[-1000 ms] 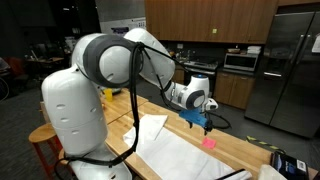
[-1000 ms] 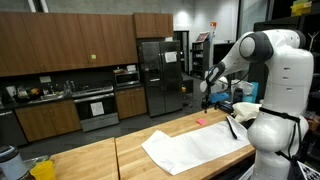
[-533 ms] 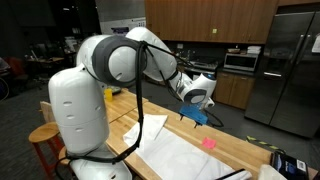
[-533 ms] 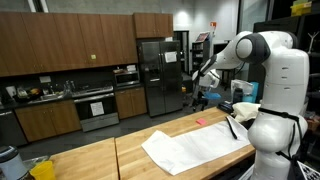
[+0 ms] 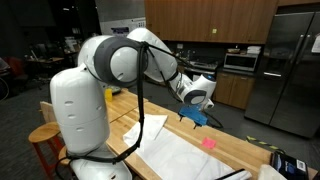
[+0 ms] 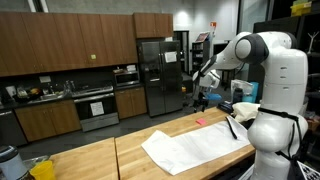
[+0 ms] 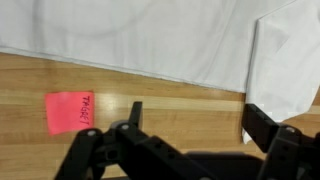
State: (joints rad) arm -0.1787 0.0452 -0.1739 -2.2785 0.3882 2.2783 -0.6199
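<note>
My gripper [image 7: 190, 118] is open and empty, with bare wooden table between its fingers. It hangs in the air above the table in both exterior views [image 5: 197, 117] [image 6: 199, 100]. A white cloth [image 7: 150, 40] lies flat on the table, filling the upper part of the wrist view, and one finger overlaps its edge at the right. A small pink sticky note [image 7: 68, 111] lies on the wood to the left of the gripper. The cloth [image 5: 185, 155] [image 6: 195, 145] and the pink note [image 5: 210, 142] [image 6: 199, 122] also show in both exterior views.
The wooden table [image 6: 90, 160] is long. The robot's white base [image 5: 75, 115] stands at one long side of it. A dark device [image 5: 288, 163] sits at the table's corner. Kitchen cabinets [image 6: 60, 45], an oven [image 6: 97, 105] and a steel fridge [image 6: 160, 75] line the back wall.
Over the last second the arm has moved the gripper roughly level above the table. In the last half second nothing has moved.
</note>
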